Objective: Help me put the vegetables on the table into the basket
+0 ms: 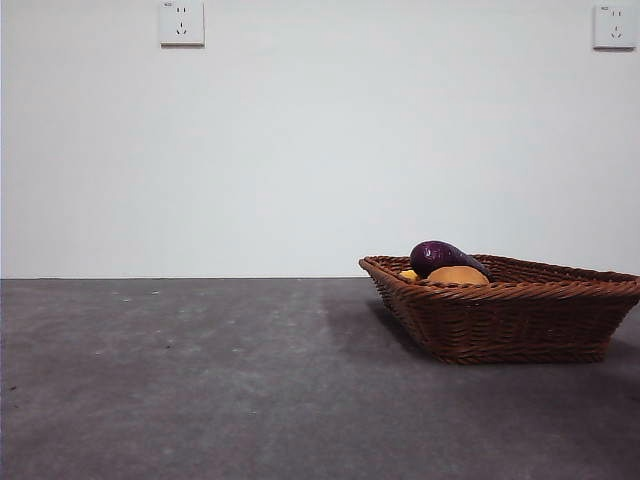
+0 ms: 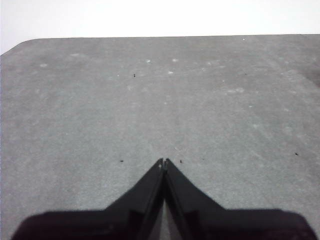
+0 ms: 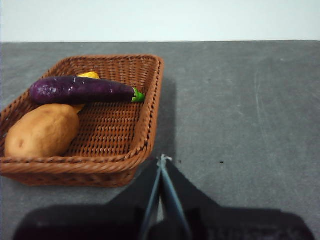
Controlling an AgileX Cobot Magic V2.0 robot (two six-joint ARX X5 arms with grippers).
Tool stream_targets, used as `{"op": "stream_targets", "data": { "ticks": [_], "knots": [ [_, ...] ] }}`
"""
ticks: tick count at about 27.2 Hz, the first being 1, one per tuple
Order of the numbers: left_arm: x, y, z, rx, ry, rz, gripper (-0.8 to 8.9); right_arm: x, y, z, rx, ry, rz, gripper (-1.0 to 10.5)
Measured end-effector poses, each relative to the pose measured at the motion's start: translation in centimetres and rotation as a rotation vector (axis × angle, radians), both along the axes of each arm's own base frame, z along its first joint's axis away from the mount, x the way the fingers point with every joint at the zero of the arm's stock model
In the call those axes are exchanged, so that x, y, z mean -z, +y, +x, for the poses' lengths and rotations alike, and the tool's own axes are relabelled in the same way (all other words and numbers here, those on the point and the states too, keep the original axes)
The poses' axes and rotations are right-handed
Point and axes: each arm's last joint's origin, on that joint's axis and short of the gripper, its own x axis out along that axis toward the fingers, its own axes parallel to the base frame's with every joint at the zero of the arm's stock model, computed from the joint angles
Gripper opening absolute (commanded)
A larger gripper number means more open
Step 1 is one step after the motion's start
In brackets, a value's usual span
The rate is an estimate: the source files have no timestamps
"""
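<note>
Right gripper (image 3: 162, 159) jaws pressed together, nothing held, tips over bare table (image 3: 240, 115) just beside the basket (image 3: 150, 120) near rim. Left gripper (image 2: 163, 161) jaws also closed and empty, over open table (image 2: 150, 100) with only light specks; the table's far edge and a rounded corner show beyond. In the right wrist view the potato (image 3: 42, 131) lies in the basket's near corner, against the wall; the eggplant (image 3: 80, 90) lies across the middle, green stem toward the rim. Yellow-orange piece (image 3: 89, 75) is mostly hidden behind the eggplant. Front view: basket (image 1: 500, 320) at the right, its right end cut off by the frame; wide grey table (image 1: 180, 380) open to the left. Only the tops of the eggplant (image 1: 440, 256), potato (image 1: 458, 275) and yellow piece (image 1: 408, 273) clear the rim. No arms visible there. Two wall sockets (image 1: 181, 22) on the white wall.
</note>
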Motion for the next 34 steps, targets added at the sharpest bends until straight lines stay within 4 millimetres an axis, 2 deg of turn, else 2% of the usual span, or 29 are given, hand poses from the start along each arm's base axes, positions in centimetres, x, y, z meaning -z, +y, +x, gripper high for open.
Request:
{"op": "stream_targets", "data": {
  "ticks": [13,34],
  "knots": [
    [0.0,0.0,0.0,0.0,0.0,0.0,-0.03,-0.08,-0.17,-0.07,0.059,-0.011,-0.003,0.0],
    [0.0,0.0,0.0,0.0,0.0,0.0,-0.03,-0.08,-0.18,-0.07,0.061,-0.012,-0.004,0.0]
  ]
}}
